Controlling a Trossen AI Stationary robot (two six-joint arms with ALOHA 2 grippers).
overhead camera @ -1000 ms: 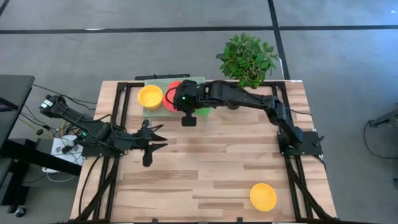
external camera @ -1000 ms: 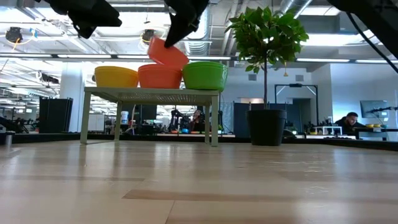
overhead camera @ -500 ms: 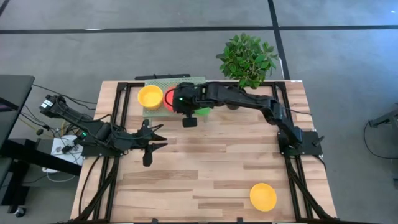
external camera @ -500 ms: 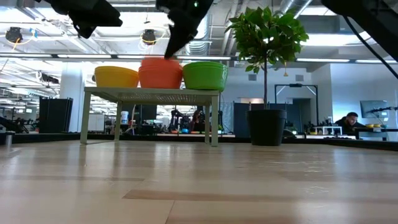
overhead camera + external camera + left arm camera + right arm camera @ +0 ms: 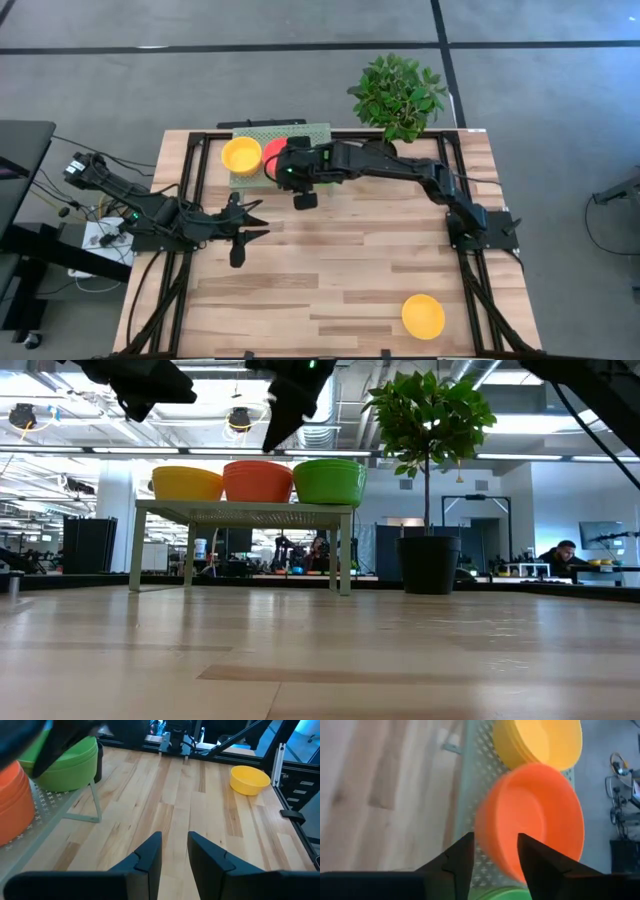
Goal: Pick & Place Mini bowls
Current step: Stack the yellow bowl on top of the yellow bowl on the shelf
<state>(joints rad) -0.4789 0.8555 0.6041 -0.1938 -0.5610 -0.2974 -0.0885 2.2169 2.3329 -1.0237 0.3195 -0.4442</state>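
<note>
i see three stacks of glossy mini bowls on the pale green perforated rack (image 5: pixel 240 510) at the table's far edge: yellow stack (image 5: pixel 186 483), orange-red stack (image 5: pixel 258 480), green stack (image 5: pixel 329 481). one lone yellow bowl (image 5: pixel 423 316) sits well apart, near the front right corner. no writing i can read. my right gripper (image 5: pixel 492 851) hangs just above the orange-red stack, fingers apart, holding nothing. my left gripper (image 5: pixel 174 849) waits over bare wood at the left, fingers slightly apart, empty.
</note>
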